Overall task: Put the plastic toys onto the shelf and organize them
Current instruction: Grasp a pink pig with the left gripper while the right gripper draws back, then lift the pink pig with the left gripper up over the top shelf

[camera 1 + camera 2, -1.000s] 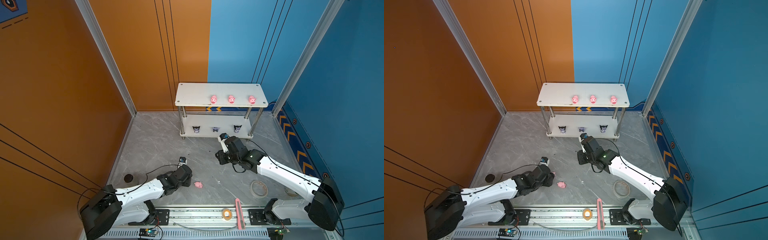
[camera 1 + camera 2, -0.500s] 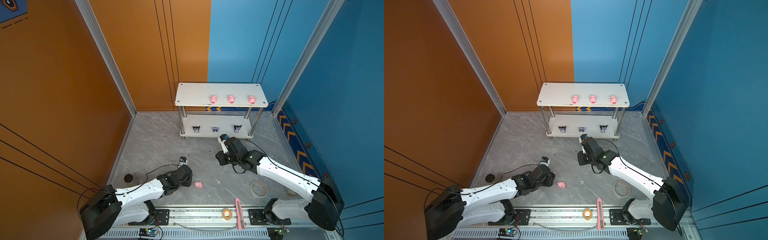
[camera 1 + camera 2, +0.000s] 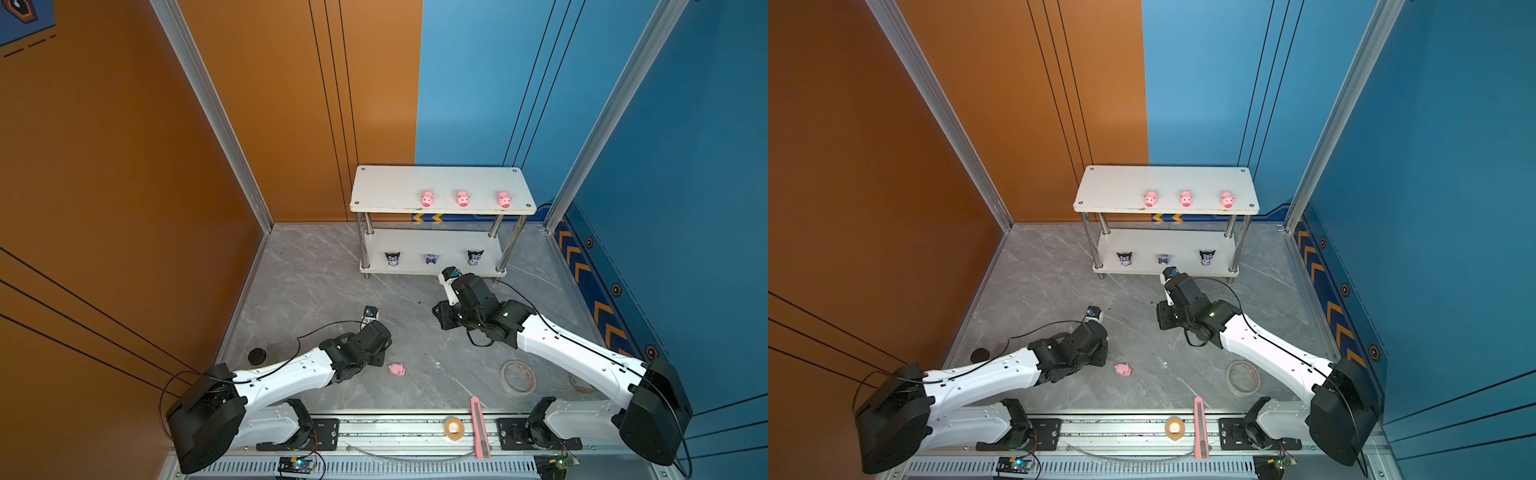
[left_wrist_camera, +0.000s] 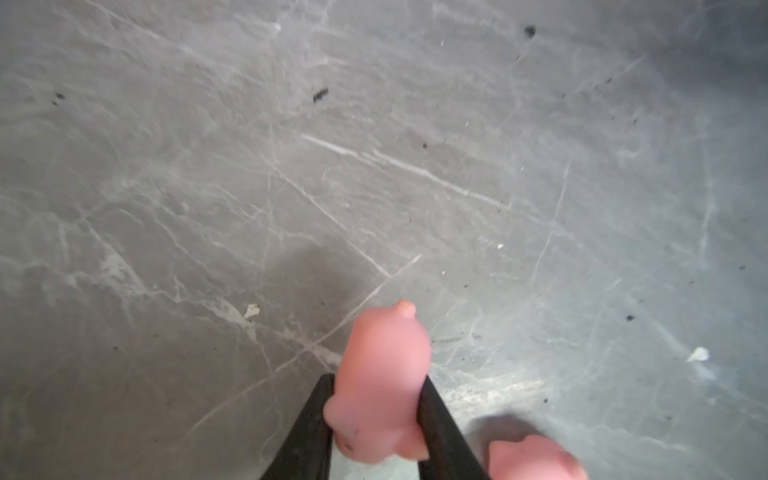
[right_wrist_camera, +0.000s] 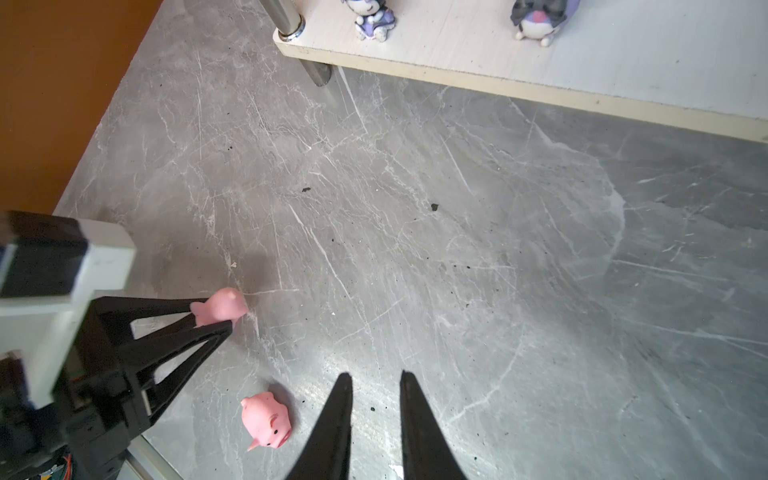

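Shelf [image 3: 390, 187] holds three pigs [image 3: 463, 198] on top and three figurines [image 3: 432, 259] below, my left gripper [image 5: 212, 318] clenches a fourth pig [image 4: 384, 353] down near the surface [image 3: 324, 282], the fifth pig [image 3: 397, 369] lies nearby, and my right gripper [image 5: 376, 376] hangs parted, empty.

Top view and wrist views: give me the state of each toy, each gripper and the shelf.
shelf, standing upright
left gripper, shut on the held pig
held pig, clamped in the left gripper
right gripper, slightly open, empty
floor pig, lying loose on the floor
shelved pigs, upright in a row on the shelf's top
cartoon figurines, upright on the lower board
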### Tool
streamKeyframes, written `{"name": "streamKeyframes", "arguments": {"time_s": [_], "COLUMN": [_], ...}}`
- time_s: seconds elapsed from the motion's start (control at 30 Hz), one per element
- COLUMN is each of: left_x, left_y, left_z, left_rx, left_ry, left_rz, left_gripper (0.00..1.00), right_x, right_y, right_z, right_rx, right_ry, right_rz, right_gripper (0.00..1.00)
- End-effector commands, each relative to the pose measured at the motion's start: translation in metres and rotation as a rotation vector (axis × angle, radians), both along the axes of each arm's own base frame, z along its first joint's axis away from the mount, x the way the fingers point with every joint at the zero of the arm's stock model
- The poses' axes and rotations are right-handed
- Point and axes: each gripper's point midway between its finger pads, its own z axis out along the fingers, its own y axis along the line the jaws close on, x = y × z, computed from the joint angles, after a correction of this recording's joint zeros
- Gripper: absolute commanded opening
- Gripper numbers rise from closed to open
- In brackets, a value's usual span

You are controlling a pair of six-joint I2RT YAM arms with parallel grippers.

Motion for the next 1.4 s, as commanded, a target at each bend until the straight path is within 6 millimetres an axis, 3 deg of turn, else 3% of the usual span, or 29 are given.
{"name": "streamKeyframes", "arguments": {"time_s": [0.0, 0.17, 0.27, 0.37, 0.47, 0.57, 0.73, 0.93, 1.37], "left_x": [0.013, 0.05, 0.076, 0.103, 0.129, 0.156, 0.193, 0.222, 0.231], "left_y": [0.011, -0.013, -0.024, -0.034, -0.041, -0.047, -0.053, -0.05, -0.043], "left_z": [0.048, 0.168, 0.226, 0.272, 0.303, 0.318, 0.326, 0.313, 0.316], "left_rx": [0.076, 0.098, 0.112, 0.074, 0.053, 0.001, -0.047, -0.132, -0.119], "left_ry": [-0.042, -0.186, -0.28, -0.32, -0.339, -0.326, -0.316, -0.268, -0.301], "left_rz": [0.038, 0.009, 0.007, 0.01, 0.024, 0.04, 0.07, 0.103, 0.167], "left_gripper": [0.35, 0.35, 0.35, 0.35, 0.36, 0.37, 0.36, 0.36, 0.35], "right_x": [-0.003, -0.001, -0.004, -0.004, -0.007, -0.007, -0.008, -0.01, -0.013], "right_y": [-0.012, -0.031, -0.043, -0.062, -0.074, -0.083, -0.088, -0.092, -0.093], "right_z": [0.0, 0.01, 0.015, 0.015, 0.011, 0.008, 0.004, -0.001, -0.014], "right_rx": [-0.033, -0.06, -0.06, -0.052, -0.044, -0.033, -0.013, -0.008, 0.008], "right_ry": [-0.003, -0.059, -0.093, -0.105, -0.099, -0.089, -0.078, -0.065, -0.037], "right_rz": [-0.019, -0.065, -0.093, -0.138, -0.162, -0.175, -0.181, -0.173, -0.166], "right_gripper": [0.23, 0.22, 0.22, 0.22, 0.21, 0.21, 0.22, 0.21, 0.21]}}
